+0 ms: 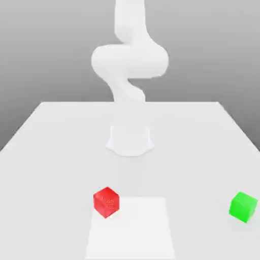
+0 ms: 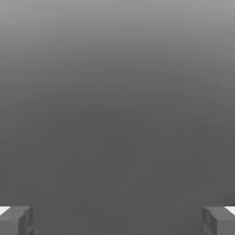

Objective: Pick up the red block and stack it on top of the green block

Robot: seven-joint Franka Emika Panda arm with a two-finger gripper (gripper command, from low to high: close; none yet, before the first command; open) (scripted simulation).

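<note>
Well apart: red block (image 1: 106, 201), green block (image 1: 243, 206) near table (image 1: 51, 152) edge.

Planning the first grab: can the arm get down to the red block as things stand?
Probably yes. The red block sits alone on the table, well apart from the green block, nothing over it, and the claw is open.

Exterior view faces the arm (image 1: 129, 66) across the table (image 1: 51, 142).

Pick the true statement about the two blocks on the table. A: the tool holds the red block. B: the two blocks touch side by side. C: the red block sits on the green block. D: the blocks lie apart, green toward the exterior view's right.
D: the red block and the green block rest separately on the table, with the green one far toward the exterior view's right.
</note>
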